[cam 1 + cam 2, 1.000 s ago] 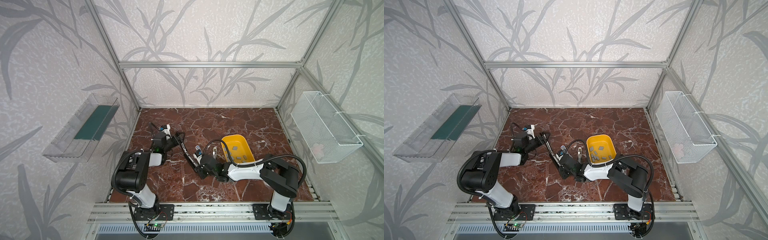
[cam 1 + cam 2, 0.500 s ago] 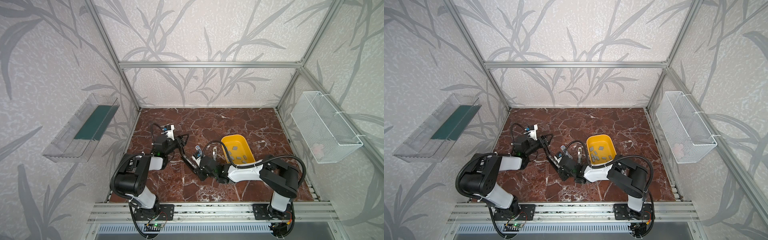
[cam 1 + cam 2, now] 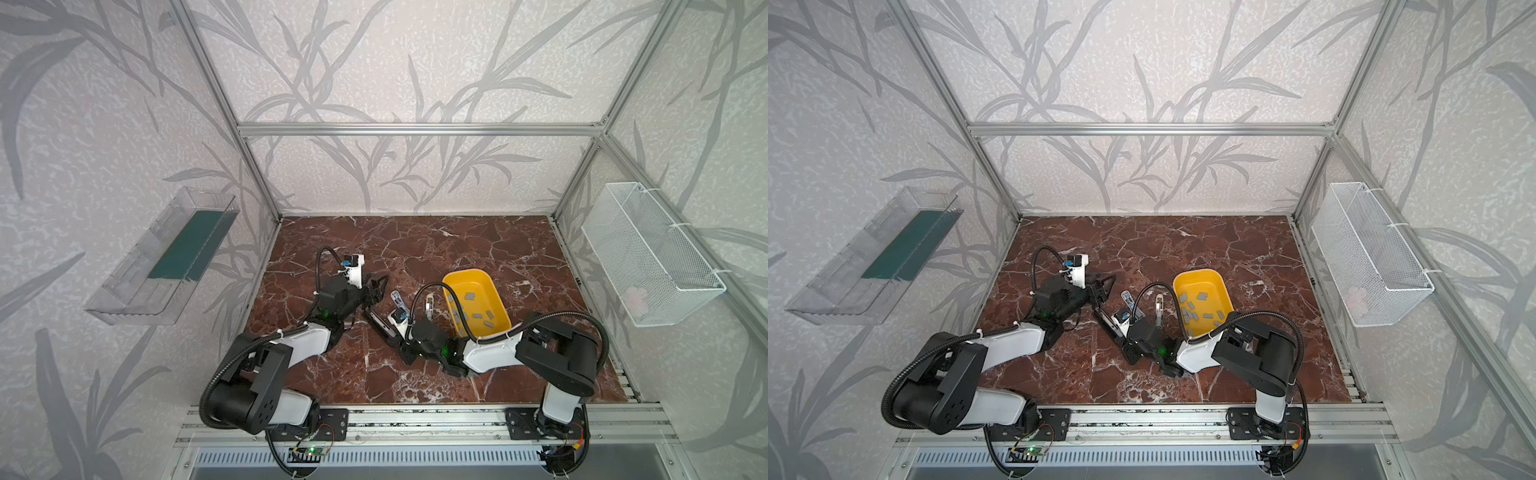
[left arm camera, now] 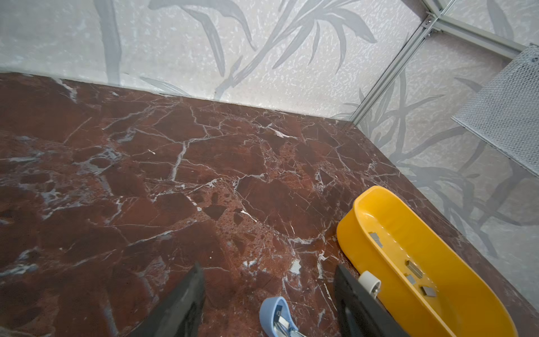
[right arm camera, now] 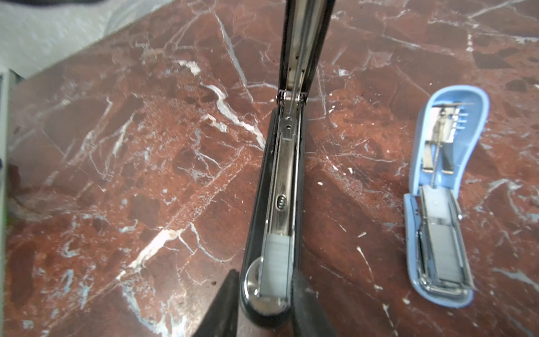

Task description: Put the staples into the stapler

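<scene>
now | left gripper spread, empty | right gripper parted astride glossy black stapler (flat ribbed grey staples seated inside)

Both top views look down from high in front, sharing the whole surface; left wrist view, low, faces the far corner; right wrist view hangs close over the black stapler; both show the blue stapler.

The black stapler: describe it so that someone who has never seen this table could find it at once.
On the red marble table, in a top view, look left of the yellow tray. The black stapler lies flipped open there, longer and narrower than the small blue stapler beside it.
</scene>
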Available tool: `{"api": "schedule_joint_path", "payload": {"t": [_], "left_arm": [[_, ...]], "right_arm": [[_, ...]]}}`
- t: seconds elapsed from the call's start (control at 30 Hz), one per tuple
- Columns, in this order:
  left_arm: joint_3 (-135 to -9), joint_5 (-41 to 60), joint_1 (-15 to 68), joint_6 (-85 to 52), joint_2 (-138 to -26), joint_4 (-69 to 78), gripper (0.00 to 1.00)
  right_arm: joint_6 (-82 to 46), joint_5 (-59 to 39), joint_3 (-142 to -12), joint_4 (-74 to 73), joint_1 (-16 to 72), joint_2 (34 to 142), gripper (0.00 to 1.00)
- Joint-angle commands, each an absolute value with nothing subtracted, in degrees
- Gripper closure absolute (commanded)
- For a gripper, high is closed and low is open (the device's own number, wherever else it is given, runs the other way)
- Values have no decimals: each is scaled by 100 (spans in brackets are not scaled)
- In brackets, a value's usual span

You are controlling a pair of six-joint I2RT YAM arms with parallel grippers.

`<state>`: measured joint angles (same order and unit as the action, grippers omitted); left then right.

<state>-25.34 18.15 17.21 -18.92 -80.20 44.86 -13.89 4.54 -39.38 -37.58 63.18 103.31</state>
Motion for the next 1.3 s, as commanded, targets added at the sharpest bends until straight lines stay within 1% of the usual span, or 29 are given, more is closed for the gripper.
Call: {"api": "schedule_joint_path", "payload": {"t": [0.0, 0.1, 0.3, 0.37, 0.5, 0.57, 0.67, 0.73, 0.8, 0.87, 0.93, 1.0, 1.1, 1.23, 1.27], "left_arm": [[-2499, 1540, 1757, -1574, -7945, 4298, 30], [-2495, 1520, 1775, -1514, -7903, 4255, 29], [-2371, 1595, 1852, -1368, -7737, 4288, 29], [-2331, 1600, 1880, -1315, -7691, 4298, 29], [-2295, 1552, 1907, -1266, -7651, 4298, 29], [-2331, 1311, 1907, -1323, -7615, 4223, 29], [-2560, 823, 1907, -1410, -7491, 3644, 28], [-2790, 542, 1899, -1457, -7458, 3185, 27], [-3120, 242, 1845, -1636, -7465, 2616, 23], [-3403, 118, 1756, -1834, -7416, 2079, 20], [-3489, 20, 1676, -2001, -7247, 1833, 17], [-3519, -223, 1541, -2238, -7002, 1523, 12], [-3549, -167, 1059, -2668, -6768, 980, 9], [-3227, -45, 377, -3193, -6642, 912, 6], [-3115, -61, 274, -3278, -6609, 941, 6]], "right_arm": [[-1267, 588, -3642, -4436, 6351, 10025, 60], [-1287, 678, -3426, -4663, 6354, 9984, 58], [-1168, 565, -3285, -5211, 6374, 10179, 57], [-1058, 630, -3287, -5487, 6364, 10288, 55], [-977, 591, -3380, -5498, 6364, 10208, 54], [-984, 567, -3417, -5364, 6364, 10124, 54], [-920, 597, -3397, -5210, 6368, 9934, 54], [-802, 641, -3443, -5008, 6357, 9810, 51], [-573, 536, -3644, -4555, 6342, 9730, 50], [-409, 271, -3848, -4309, 6287, 9642, 45], [-339, 68, -4183, -3741, 6215, 9704, 43], [-222, 18, -4712, -3117, 6188, 9926, 40], [-219, 276, -5453, -2415, 6142, 10309, 36], [-191, 266, -6121, -1946, 5941, 10735, 31], [-83, 257, -6305, -1799, 5909, 10831, 28]]}}
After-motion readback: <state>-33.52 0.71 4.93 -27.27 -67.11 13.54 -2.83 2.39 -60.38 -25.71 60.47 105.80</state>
